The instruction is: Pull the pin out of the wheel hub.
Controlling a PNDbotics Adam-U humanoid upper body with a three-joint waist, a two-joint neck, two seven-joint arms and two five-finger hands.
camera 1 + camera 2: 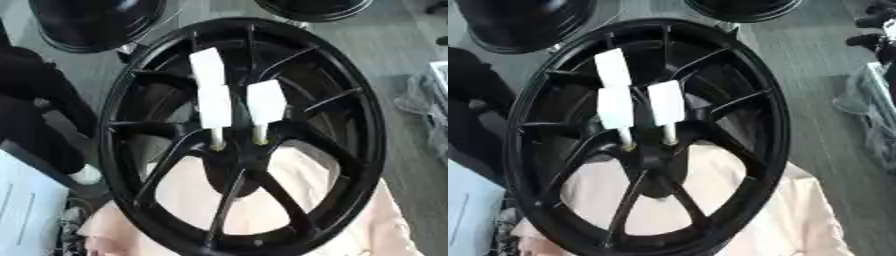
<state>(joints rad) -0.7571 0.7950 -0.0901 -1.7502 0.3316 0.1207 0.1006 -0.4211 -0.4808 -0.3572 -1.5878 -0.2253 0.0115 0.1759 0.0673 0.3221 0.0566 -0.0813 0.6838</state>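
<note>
Plainly, in left eye view: lying flat on pale cloth, black wheel hub, three white-tagged pins seated at twelve o'clock of centre. Right eye view: showed right hand at the right edge, fingers open.

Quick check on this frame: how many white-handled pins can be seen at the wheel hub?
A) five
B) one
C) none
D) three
D: three white handles show at the black wheel hub: an upper pin, a left pin and a right pin; the lower two have pale shafts going down into the hub. The right hand is in view.
</note>
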